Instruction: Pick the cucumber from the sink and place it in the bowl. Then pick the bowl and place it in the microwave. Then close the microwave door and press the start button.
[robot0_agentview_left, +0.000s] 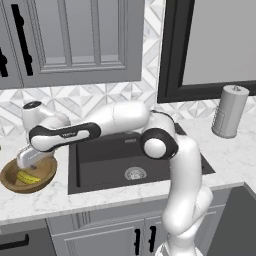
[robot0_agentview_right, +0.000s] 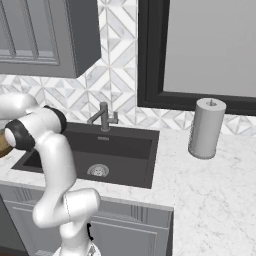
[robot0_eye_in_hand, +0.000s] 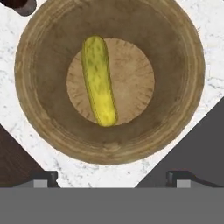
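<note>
The yellow-green cucumber (robot0_eye_in_hand: 98, 81) lies loose in the middle of the brown wooden bowl (robot0_eye_in_hand: 183, 78). My gripper (robot0_eye_in_hand: 113, 177) hangs straight above it, open, with a fingertip on either side of the bowl's near rim and nothing between them. From the left base view, the bowl (robot0_agentview_left: 45, 175) stands on the counter left of the dark sink (robot0_agentview_left: 105, 160), with the cucumber (robot0_agentview_left: 27, 177) inside and the gripper (robot0_agentview_left: 30, 161) just over it. The sink (robot0_agentview_right: 120, 147) holds nothing but its drain. The microwave is out of view.
A grey paper-towel roll (robot0_agentview_left: 230, 111) stands on the counter right of the sink. The faucet (robot0_agentview_right: 103, 117) rises behind the basin. Grey wall cabinets (robot0_agentview_left: 75, 40) hang above the bowl. A dark-framed window (robot0_agentview_left: 215, 45) sits at the upper right.
</note>
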